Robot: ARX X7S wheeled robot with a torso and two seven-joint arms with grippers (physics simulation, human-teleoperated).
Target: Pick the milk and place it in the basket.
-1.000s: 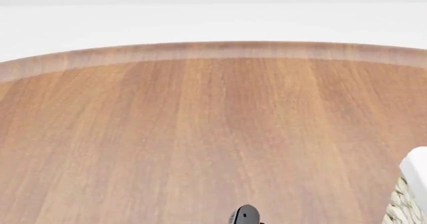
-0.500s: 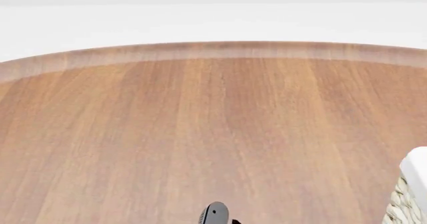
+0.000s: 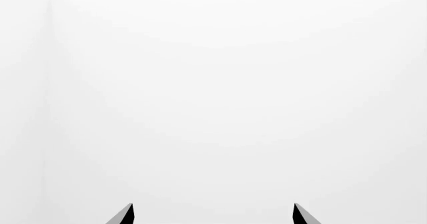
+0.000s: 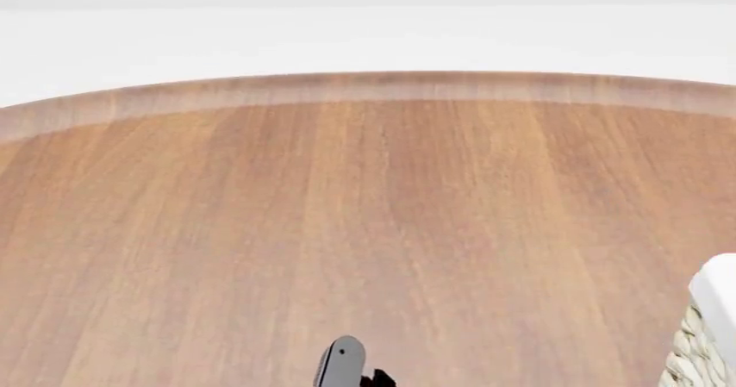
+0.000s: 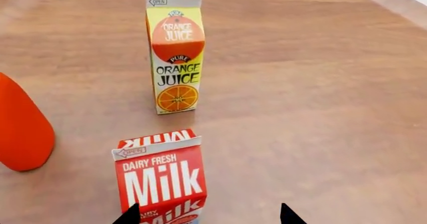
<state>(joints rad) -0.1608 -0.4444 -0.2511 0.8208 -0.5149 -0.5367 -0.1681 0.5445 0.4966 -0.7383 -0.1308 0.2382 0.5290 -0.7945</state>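
Milk carton (image 5: 162,181) upright on the wooden table (image 5: 313,109), red gabled top with white "Milk" lettering and "Dairy Fresh" above it, seen only in the right wrist view, close under the camera. Lower part cut off by the frame edge. Right gripper (image 5: 207,215) set wide, two dark fingertips (image 5: 128,216) showing at the frame edge; one tip overlapping the carton's lower corner in the picture, the other well clear of it over bare wood; contact impossible to tell, nothing clasped between them. Orange Juice carton (image 5: 175,54) standing upright farther out on the same table, yellow and orange with an orange picture low on its face, apart from the milk. Rounded orange-red object (image 5: 23,129) at the side of that view, partly cut off, kind impossible to tell. Left gripper (image 3: 212,215) also spread wide, two dark tips at the edge of the left wrist view, nothing between them, facing a plain white surface. Basket (image 4: 707,335) only a sliver at the right edge of the head view: woven wicker side with white cloth over the rim, resting on the table. Small grey-and-black robot part (image 4: 343,363) poking up at the bottom of the head view, arm impossible to tell.
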